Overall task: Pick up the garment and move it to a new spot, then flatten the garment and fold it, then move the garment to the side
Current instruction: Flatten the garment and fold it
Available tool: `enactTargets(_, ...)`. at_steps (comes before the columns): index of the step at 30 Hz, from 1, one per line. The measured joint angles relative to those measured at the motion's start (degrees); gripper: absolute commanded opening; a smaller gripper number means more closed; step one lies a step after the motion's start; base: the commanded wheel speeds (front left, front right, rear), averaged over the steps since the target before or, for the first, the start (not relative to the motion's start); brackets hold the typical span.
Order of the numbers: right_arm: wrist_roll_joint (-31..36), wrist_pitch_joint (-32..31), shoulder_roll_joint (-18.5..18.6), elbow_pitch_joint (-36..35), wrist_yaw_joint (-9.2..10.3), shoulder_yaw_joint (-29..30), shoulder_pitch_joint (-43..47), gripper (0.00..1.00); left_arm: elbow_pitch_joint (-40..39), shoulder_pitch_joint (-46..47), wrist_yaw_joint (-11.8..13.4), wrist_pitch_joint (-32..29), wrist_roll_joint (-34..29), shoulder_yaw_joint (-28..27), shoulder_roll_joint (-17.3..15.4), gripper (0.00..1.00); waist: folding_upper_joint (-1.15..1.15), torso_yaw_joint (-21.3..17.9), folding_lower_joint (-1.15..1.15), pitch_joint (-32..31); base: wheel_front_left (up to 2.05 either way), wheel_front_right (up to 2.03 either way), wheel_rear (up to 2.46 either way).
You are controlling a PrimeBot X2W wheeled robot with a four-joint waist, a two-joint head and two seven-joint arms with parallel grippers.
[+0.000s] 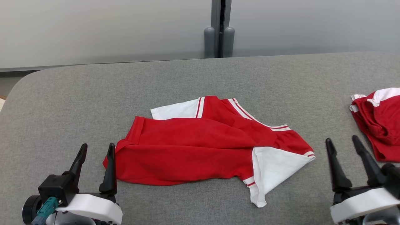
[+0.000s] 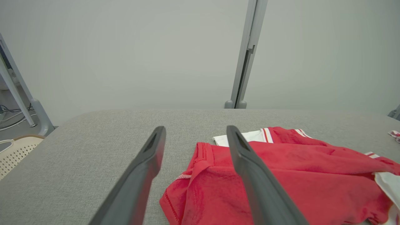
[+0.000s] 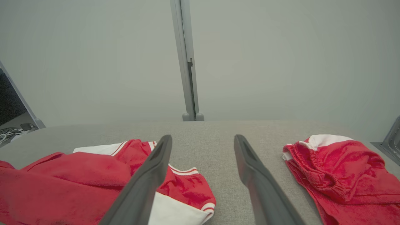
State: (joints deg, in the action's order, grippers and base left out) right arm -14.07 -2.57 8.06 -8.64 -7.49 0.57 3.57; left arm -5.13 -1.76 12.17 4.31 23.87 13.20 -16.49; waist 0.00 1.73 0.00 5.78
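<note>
The garment (image 1: 200,147) is a red piece with white panels and red-and-white striped trim, lying rumpled and partly folded over itself in the middle of the grey table (image 1: 62,103). My left gripper (image 1: 97,150) stands open just left of the garment's left edge, nothing between its fingers; in the left wrist view the garment (image 2: 281,175) lies under and right of the right finger (image 2: 250,168). My right gripper (image 1: 343,142) is open over bare table, to the right of the garment's white corner (image 3: 175,212), holding nothing.
A second red and white garment (image 1: 379,120) lies bunched at the table's right edge, close beside my right gripper; it shows too in the right wrist view (image 3: 340,168). A grey post (image 1: 218,29) rises behind the far edge. A pale slotted basket (image 2: 12,153) sits off the table's left.
</note>
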Motion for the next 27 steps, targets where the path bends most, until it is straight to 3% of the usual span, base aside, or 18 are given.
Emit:
enactTargets(12,-0.4,-8.1,-0.2,12.1,0.0,-16.8,-3.6,1.0,0.1,3.7,-0.4,1.2,-0.1,1.7,1.1,1.0,0.0,2.6,0.0,2.9,0.0,0.0,0.0)
enactTargets(18,2.8,-9.0,-2.1,18.3,-0.01,-17.5,-7.4,1.0,1.1,4.6,-0.5,2.0,-0.1,2.4,1.9,1.0,0.0,3.9,0.0,4.2,0.0,0.0,0.0)
enactTargets(19,3.4,-9.2,-2.5,19.1,-0.01,-17.2,-7.7,0.53,1.3,4.6,-0.5,2.1,-0.1,2.4,2.0,1.0,0.0,4.0,0.0,4.4,0.0,0.0,0.0)
enactTargets(21,3.6,-9.2,-3.1,19.8,0.0,-16.6,-7.8,0.0,1.5,4.7,-0.5,2.3,-0.1,2.5,2.1,1.0,0.0,4.1,0.0,4.6,0.0,0.0,0.0)
enactTargets(27,3.4,-8.4,-4.2,19.5,-0.01,-12.1,-6.7,0.0,1.5,5.2,-0.5,2.5,-0.1,2.5,2.0,1.0,0.0,3.5,0.0,5.1,0.0,0.0,0.0)
